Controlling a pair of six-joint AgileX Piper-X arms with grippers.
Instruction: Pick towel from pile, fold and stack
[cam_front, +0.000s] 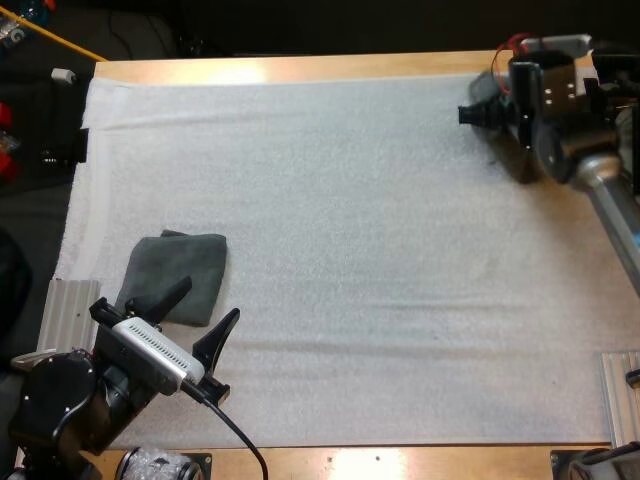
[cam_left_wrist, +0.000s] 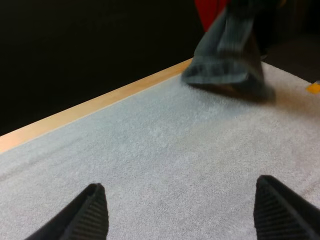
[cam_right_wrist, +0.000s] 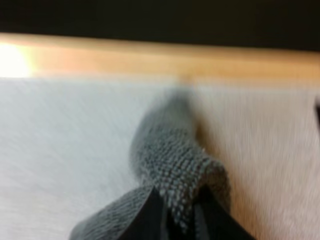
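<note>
Near side: left gripper (cam_front: 208, 302) open, fingers apart and empty, at the folded towel (cam_front: 175, 275)'s near edge; far right corner: right gripper (cam_right_wrist: 177, 220) clamped on 1 crumpled towel (cam_right_wrist: 170, 155), seemingly a bunched fold between its fingers, the rest hanging below; cloth judged light, limp and grippy; best taken by a corner.

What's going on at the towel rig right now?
The right gripper is shut on a crumpled towel near the far right corner of the mat. The left gripper is open and holds nothing, sitting by the near edge of a folded towel at the mat's near left. So one towel looks folded and set down, and a second is in the right gripper's grasp, not yet folded.
</note>
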